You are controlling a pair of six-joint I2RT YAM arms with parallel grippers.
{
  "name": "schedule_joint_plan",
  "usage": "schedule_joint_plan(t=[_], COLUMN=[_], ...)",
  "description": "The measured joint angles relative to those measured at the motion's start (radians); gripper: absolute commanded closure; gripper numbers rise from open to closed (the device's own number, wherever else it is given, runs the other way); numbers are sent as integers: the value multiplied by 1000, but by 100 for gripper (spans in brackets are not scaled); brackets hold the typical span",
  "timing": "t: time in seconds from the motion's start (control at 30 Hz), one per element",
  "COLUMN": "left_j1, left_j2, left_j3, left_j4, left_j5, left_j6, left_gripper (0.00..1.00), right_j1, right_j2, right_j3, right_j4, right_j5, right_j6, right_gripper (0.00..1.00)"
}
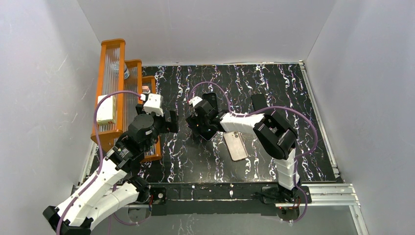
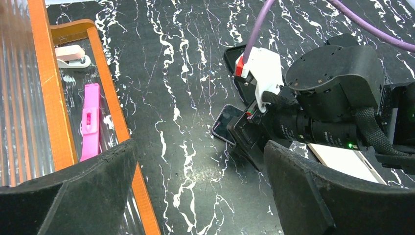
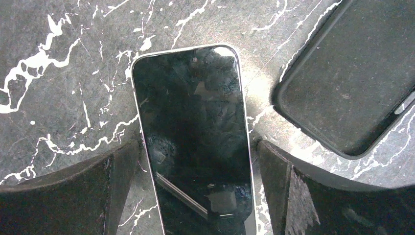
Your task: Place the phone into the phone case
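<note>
Right gripper (image 3: 195,154) spread wide, straddling phone (image 3: 195,122); thin glossy edges could slip as jaws close (lies flat); phone case (image 1: 236,145) just beside phone; left gripper (image 2: 198,161) spread, empty.

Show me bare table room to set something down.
Bare: the black marbled table's far strip under the back wall, and its right side between right arm and side rail. Crowded: the centre, where the right gripper straddles the glossy black phone beside a matte black case and the pinkish-beige phone case; the orange rack fills the left edge.
</note>
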Motion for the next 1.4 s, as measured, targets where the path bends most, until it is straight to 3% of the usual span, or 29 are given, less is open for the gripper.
schedule_joint_plan(t=[0.33, 0.73, 1.0, 1.4], left_j1=[0, 0, 0, 0], left_j2=[0, 11, 50, 101], left_j3=[0, -1, -1, 3], left_j4=[0, 0, 2, 6], left_j5=[0, 1, 4, 69], left_j6=[3, 3, -10, -53], left_gripper=[2, 2, 2, 2], right_j1=[15, 19, 19, 19], right_j2=[8, -86, -229, -415], right_j3=[5, -127, -289, -364], right_j4=[2, 27, 2, -47], right_j5=[51, 93, 99, 98], right_j6=[1, 94, 198, 314], right_gripper=[25, 39, 45, 49])
